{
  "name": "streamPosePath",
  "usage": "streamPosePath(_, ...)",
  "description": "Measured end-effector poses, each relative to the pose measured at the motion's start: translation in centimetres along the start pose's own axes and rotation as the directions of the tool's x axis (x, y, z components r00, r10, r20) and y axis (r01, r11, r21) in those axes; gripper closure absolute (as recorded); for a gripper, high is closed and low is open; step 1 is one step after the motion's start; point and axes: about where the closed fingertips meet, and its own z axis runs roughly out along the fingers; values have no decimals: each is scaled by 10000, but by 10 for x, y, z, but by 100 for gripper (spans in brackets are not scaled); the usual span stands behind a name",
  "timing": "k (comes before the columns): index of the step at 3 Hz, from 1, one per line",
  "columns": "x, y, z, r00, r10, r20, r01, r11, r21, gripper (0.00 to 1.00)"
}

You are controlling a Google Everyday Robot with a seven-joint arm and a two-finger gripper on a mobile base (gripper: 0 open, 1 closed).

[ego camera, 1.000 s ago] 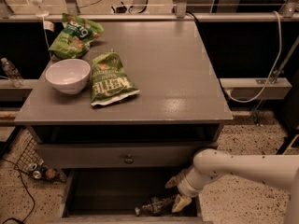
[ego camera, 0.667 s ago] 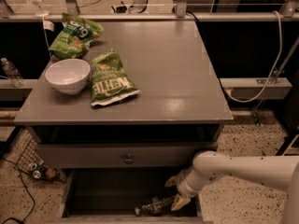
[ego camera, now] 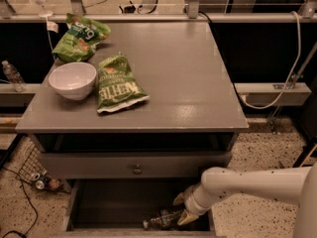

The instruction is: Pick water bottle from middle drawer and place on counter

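The end effector [ego camera: 182, 208] is down inside the open middle drawer [ego camera: 119, 202]. The water bottle [ego camera: 162, 220] lies on its side, just beside it to the left in the view. Above it is the tabletop [ego camera: 188, 83], carrying a white bowl [ego camera: 73, 80] and a green chip bag [ego camera: 117, 83].

glossy counter [ego camera: 198, 83]; pincer [ego camera: 181, 208] at clear plastic water bottle [ego camera: 161, 220].

Dim, warm-tinted light — soft glare patch on counter [ego camera: 193, 78]; jaws low in shadowed middle drawer [ego camera: 114, 202].
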Motion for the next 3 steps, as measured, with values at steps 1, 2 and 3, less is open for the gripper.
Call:
streamPosePath(1,-2,4,-1,10000,-20,-15,21,10000,12,79)
streamPosePath(2,-2,9,4,10000,21,13,-21,9998,-189,100)
streamPosePath(3,-3,10,5,10000,25,35,-24,9996,-276,100)
